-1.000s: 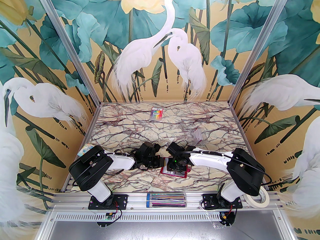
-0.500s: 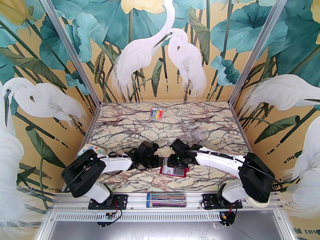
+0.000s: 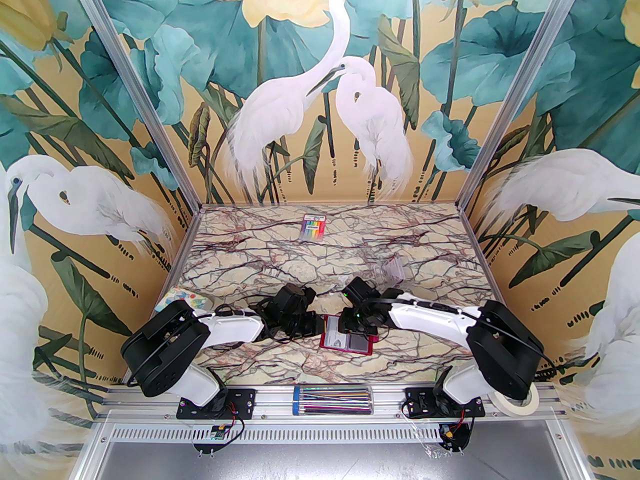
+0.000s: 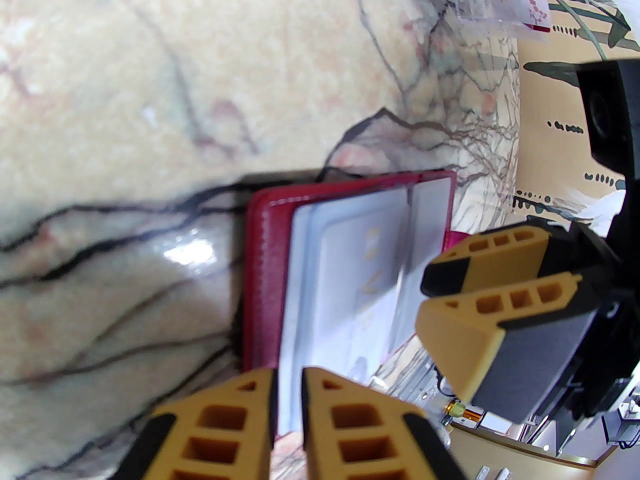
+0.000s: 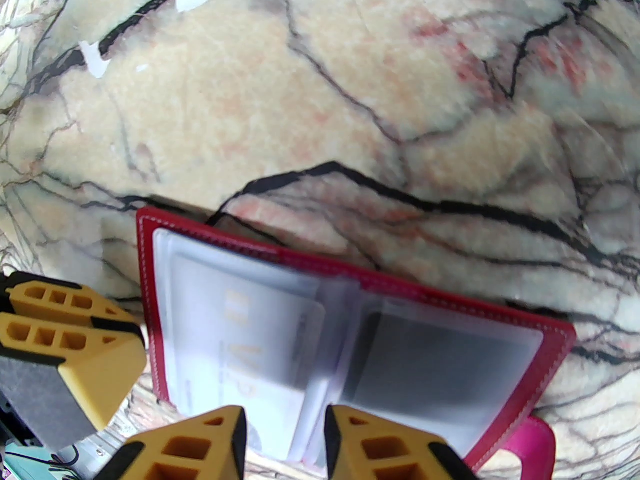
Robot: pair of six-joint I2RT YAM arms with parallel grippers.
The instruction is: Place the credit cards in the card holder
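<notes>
The red card holder (image 3: 371,351) lies open on the marble, near the front and between the two arms. A pale credit card (image 5: 250,338) with gold lettering sits in its left clear sleeve, and a dark grey credit card (image 5: 425,368) in the right sleeve. My left gripper (image 4: 287,393) is pinched on the left edge of a clear sleeve, with the red cover (image 4: 262,278) beside it. My right gripper (image 5: 285,428) stands at the holder's near edge, its jaws a little apart around a loose sleeve leaf. In the top view, left gripper (image 3: 322,324) and right gripper (image 3: 350,325) are a little apart over the holder.
A rainbow-striped pack (image 3: 312,228) lies at the far edge. A small clear plastic box (image 3: 390,270) sits behind the right gripper. A patterned square (image 3: 182,298) is at the left wall. A case of coloured sticks (image 3: 332,400) and a tape roll (image 3: 520,400) rest on the front rail.
The right gripper has drawn back off the top of the holder, uncovering the sleeves and cards. The left arm's elbow has dropped and swung left; its gripper stays at the holder's left edge.
</notes>
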